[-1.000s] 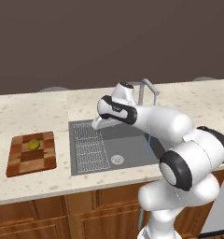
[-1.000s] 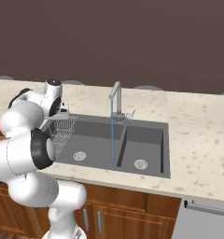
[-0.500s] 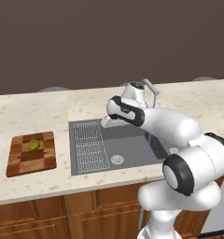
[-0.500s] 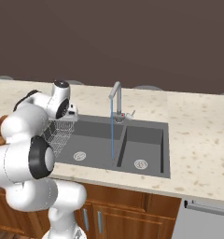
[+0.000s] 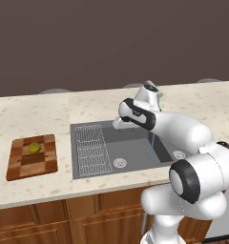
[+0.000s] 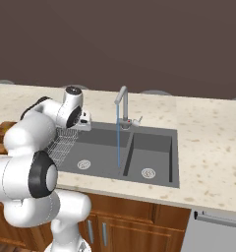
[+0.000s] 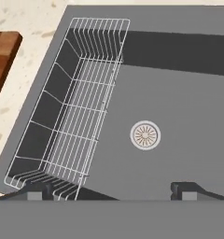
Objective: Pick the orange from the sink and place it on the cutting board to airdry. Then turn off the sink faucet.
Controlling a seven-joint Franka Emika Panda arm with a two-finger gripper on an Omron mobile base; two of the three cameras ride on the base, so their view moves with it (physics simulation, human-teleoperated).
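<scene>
The orange point(image 5: 34, 147) is seen resting on the board point(image 5: 32, 156), on the tabletop point(image 5: 40, 109) left of the sink point(image 5: 130, 152); it sits toward the board's far end and is untouched by the robot. The fingers point(image 7: 112, 190) are held over the sink's left basin, above the floor near the drain point(image 7: 145, 135), w/ the wire drainer point(image 7: 72, 107) to their left. The two tips are seen set wide apart w/ nothing between them, i.e. released. In the hand view a corner of the board is caught at the upper left edge, beyond the sink rim. Water is seen running as a thin blue stream point(image 6: 119, 142) from the faucet point(image 6: 123, 106) down into the left basin. The faucet's side lever point(image 6: 135, 121) is pointed to the right, clear of the arm. A 2nd drain point(image 6: 148, 173) lies in the right basin.
</scene>
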